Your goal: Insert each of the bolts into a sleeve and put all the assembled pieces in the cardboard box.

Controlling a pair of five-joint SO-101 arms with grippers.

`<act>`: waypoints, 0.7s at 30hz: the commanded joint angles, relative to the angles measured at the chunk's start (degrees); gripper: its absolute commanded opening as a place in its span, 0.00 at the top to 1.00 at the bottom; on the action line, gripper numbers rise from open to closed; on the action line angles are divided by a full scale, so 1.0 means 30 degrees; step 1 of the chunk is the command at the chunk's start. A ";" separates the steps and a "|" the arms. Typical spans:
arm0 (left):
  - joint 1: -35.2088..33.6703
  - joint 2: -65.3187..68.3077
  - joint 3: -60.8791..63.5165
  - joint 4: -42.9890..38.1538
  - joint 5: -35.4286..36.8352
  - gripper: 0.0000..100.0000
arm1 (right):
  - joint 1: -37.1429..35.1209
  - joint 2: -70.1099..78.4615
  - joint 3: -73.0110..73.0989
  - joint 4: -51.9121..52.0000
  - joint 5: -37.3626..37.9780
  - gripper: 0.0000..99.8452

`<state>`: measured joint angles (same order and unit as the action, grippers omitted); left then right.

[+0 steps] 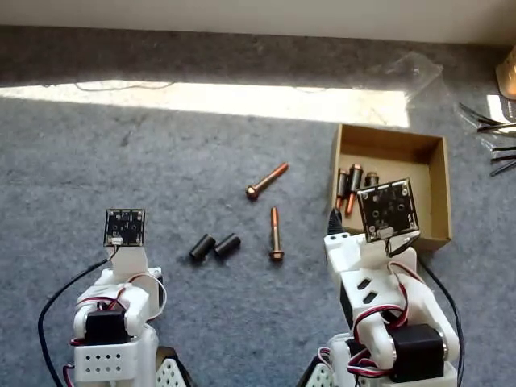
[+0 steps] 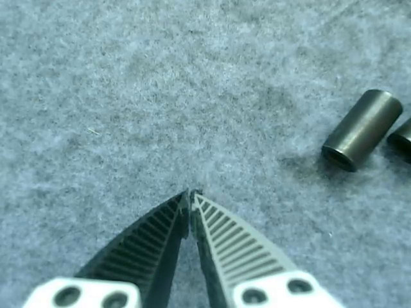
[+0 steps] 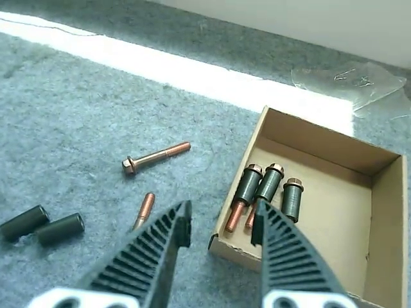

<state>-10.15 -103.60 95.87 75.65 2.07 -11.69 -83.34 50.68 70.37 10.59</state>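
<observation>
Two copper bolts lie loose on the grey carpet: one slanted [image 1: 267,181] [image 3: 157,156], one lengthwise [image 1: 276,234] whose tip [image 3: 144,210] shows beside my right finger. Two dark sleeves [image 1: 202,247] [image 1: 227,244] lie side by side left of them. The cardboard box [image 1: 411,165] [image 3: 321,144] holds three assembled pieces [image 3: 249,186] [image 3: 268,185] [image 3: 292,199] along its left wall. My right gripper [image 3: 221,221] stands open and empty above the box's near left corner. My left gripper [image 2: 191,196] is shut with nothing in it, low over bare carpet, a sleeve [image 2: 363,129] off to one side.
A clear plastic bag [image 1: 411,68] lies behind the box. Dark tools or cables [image 1: 492,121] sit at the far right edge. A bright sunlit strip [image 1: 210,98] crosses the carpet at the back. Open carpet spreads left of the sleeves.
</observation>
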 commanded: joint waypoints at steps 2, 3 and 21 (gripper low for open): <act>-0.0161 -0.0103 0.0425 0.0117 -0.0117 0.97 | -0.0044 -0.0132 -0.0132 -0.0689 -0.0029 0.85; -0.0161 -0.0103 0.0425 0.0117 -0.0117 0.97 | -0.0044 -0.0132 -0.0103 -0.0864 -0.0029 0.85; -0.0161 -0.0103 0.0425 0.0117 -0.0117 0.97 | -0.0923 1.2059 -0.5641 -0.1070 -0.0147 0.85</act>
<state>-10.15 -103.60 95.87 75.65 2.07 -11.69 -53.01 39.34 67.74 10.59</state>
